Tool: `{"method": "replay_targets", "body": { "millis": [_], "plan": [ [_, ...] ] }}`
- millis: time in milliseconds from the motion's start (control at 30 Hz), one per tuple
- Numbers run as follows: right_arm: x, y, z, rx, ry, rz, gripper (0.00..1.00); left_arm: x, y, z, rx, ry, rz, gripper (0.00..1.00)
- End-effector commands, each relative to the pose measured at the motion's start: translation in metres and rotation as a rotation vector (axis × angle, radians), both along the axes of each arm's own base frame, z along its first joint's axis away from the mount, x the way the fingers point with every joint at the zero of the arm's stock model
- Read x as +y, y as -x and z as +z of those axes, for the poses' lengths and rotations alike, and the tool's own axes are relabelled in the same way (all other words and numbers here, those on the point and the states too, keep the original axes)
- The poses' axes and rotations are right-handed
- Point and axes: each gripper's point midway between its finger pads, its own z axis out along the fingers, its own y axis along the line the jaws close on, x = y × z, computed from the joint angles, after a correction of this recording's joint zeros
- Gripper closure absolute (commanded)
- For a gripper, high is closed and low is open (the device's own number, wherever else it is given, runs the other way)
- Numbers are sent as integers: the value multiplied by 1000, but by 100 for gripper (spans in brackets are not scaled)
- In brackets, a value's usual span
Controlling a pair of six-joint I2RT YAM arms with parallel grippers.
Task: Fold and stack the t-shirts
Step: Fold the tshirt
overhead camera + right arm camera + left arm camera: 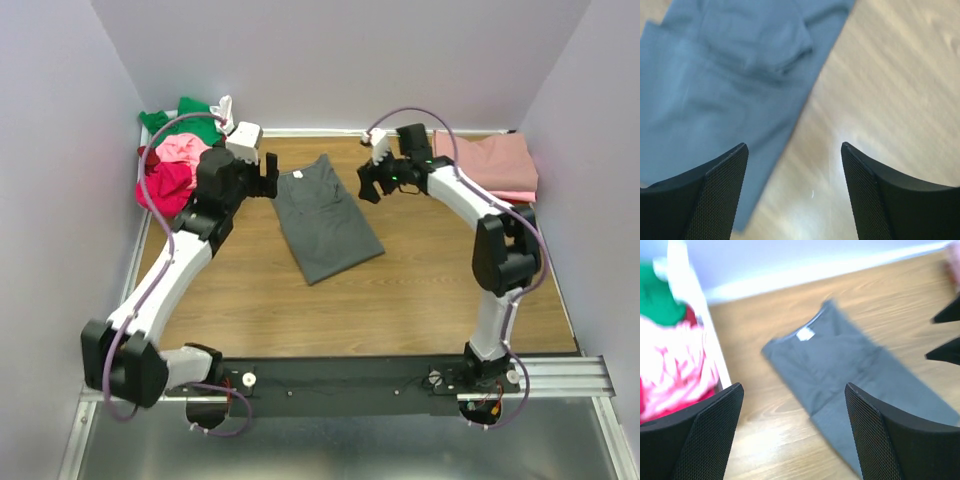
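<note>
Flat on the wooden table (430, 290), folded into a long strip: dark grey t-shirt (325, 215), collar end toward the far wall. Near that end, one on each side: left gripper (268, 175) and right gripper (368, 185), both spread wide, holding nothing. Heaped in the white basket (710, 340) at far left: green, pink and magenta shirts (178, 160). In the far right corner: folded dusty rose shirts (487, 160)

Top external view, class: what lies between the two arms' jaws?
The collar end of the dark grey t-shirt, flat on the table; top external view.
</note>
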Motion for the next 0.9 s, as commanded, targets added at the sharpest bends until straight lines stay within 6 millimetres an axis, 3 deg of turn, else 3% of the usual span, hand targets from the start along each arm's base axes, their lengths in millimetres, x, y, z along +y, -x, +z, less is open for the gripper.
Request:
{"method": "replay_targets", "body": {
  "millis": [0,133,300,433,533,667,767,800,867],
  "plan": [
    [-44,45,-20,194,-107,14,21,-34,52,-4,-29,-12,-263,11],
    [-60,82,-61,383,-127,-66,28,-41,85,8,-45,127,-300,12],
    [-63,106,-86,501,-134,-120,31,-37,117,37,-118,290,-290,12],
    [-58,114,-91,553,-163,-119,32,-31,127,23,-95,324,-257,3],
    [-48,128,-99,618,-181,-107,32,-31,132,11,-80,277,-287,2],
    [-40,145,-117,690,-168,-100,37,-44,145,24,-108,264,-407,2],
    [-43,147,-121,700,-154,-112,54,-49,152,37,-137,245,-462,2],
    [-43,150,-121,701,-151,-111,69,-54,159,40,-137,253,-507,3],
    [-45,157,-118,705,-147,-105,82,-63,169,44,-117,287,-571,6]
  ]
}}
